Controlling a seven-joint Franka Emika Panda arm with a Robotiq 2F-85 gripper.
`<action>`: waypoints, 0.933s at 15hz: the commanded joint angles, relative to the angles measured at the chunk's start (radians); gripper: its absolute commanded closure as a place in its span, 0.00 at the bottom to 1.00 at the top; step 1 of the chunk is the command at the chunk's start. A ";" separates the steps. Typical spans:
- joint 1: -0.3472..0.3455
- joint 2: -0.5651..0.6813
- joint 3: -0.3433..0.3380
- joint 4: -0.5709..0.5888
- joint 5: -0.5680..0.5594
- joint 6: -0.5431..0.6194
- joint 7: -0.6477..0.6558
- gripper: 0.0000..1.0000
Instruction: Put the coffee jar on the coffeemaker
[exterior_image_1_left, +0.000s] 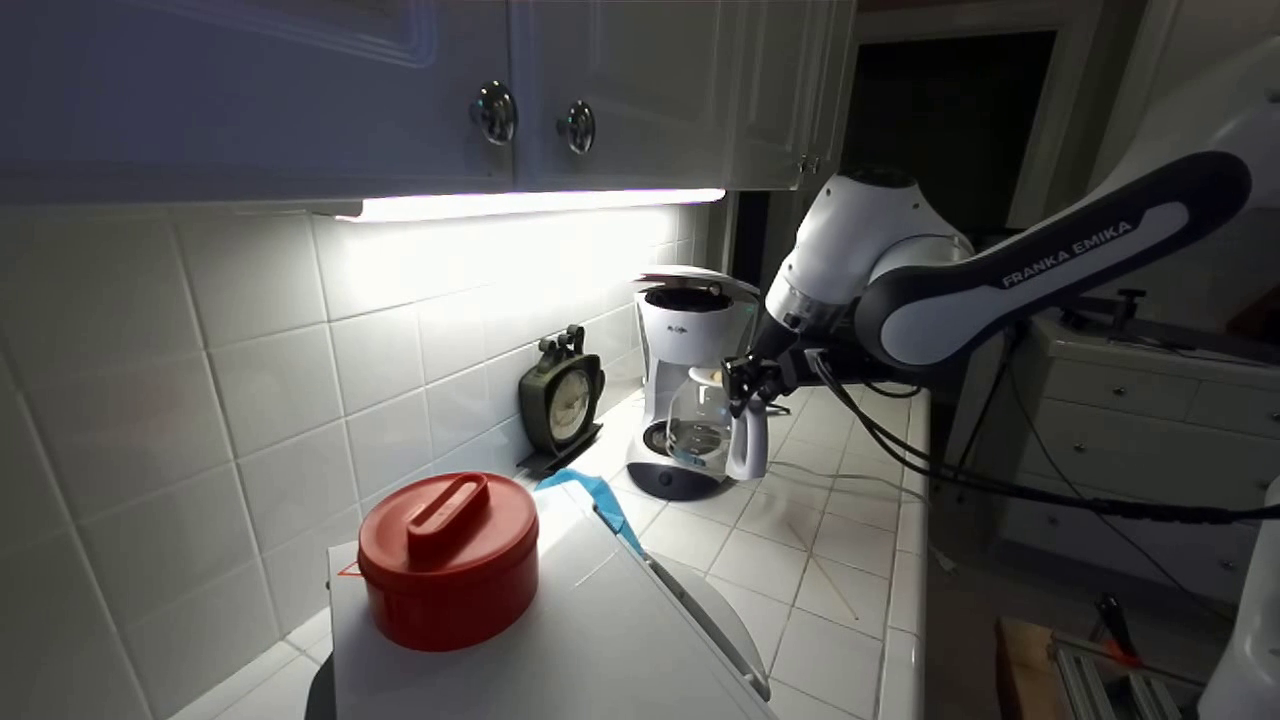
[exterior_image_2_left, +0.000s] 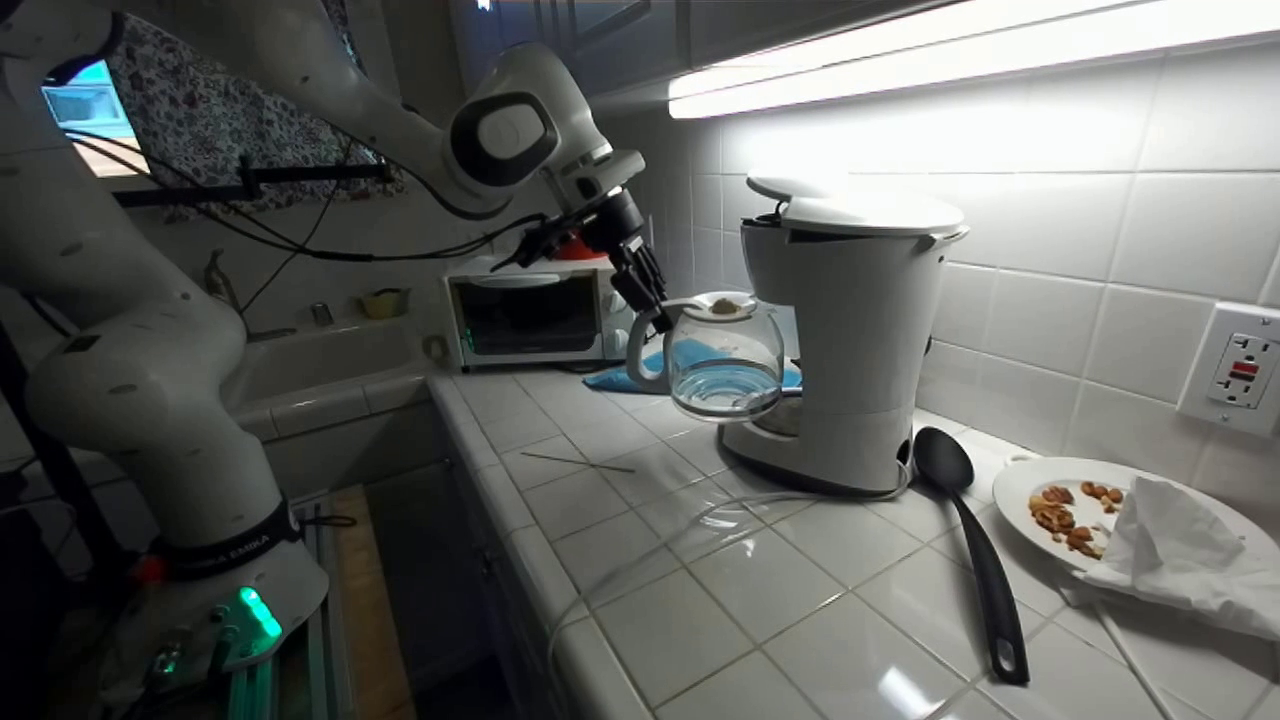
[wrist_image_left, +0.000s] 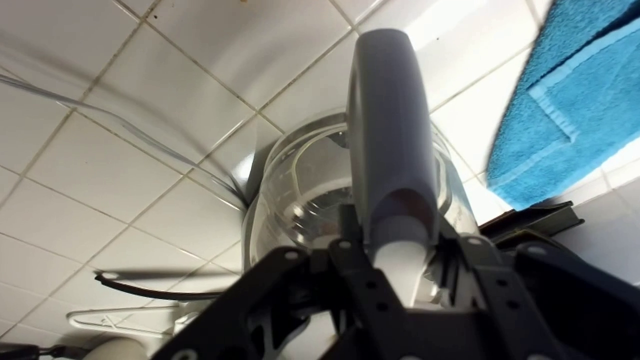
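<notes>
While the black two-fingered gripper (wrist_image_left: 397, 227) clamps the top of the pale grey plastic handle (wrist_image_left: 392, 130), the small rounded clear-glass coffee carafe (exterior_image_2_left: 727, 370) hangs about upright, lifted off the white tiled counter (exterior_image_2_left: 760, 600). Carafe: see-through bowl, pale lid (exterior_image_2_left: 700, 305) with a tan spot. Position: right at the front of the tall white plastic drip coffeemaker (exterior_image_2_left: 850, 350); in an exterior view it overlaps the low dark-fronted base (exterior_image_1_left: 655, 480), touching or not, cannot tell. Machine's white top cover (exterior_image_2_left: 870, 212) is ajar.

Around: thin white cord (wrist_image_left: 90, 106) on tiles by machine; thin brown stick (exterior_image_2_left: 577, 462); blue terry cloth (wrist_image_left: 575, 115) near white toaster oven with dark glass door (exterior_image_2_left: 525, 315); round red lidded container (exterior_image_1_left: 450, 590) on that oven. Dark green case with round pale dial (exterior_image_1_left: 565, 405) by the wall. Black plastic ladle (exterior_image_2_left: 982, 555) just beside machine, then round white plate (exterior_image_2_left: 1020, 490) with brown nuts (exterior_image_2_left: 1055, 517), crumpled white paper (exterior_image_2_left: 1180, 550) across its edge.
</notes>
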 joint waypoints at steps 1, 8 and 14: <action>-0.006 0.034 -0.001 0.047 0.016 -0.017 -0.031 0.91; -0.008 0.072 -0.020 0.083 0.012 -0.016 -0.047 0.91; -0.004 0.110 -0.038 0.121 0.015 -0.013 -0.060 0.91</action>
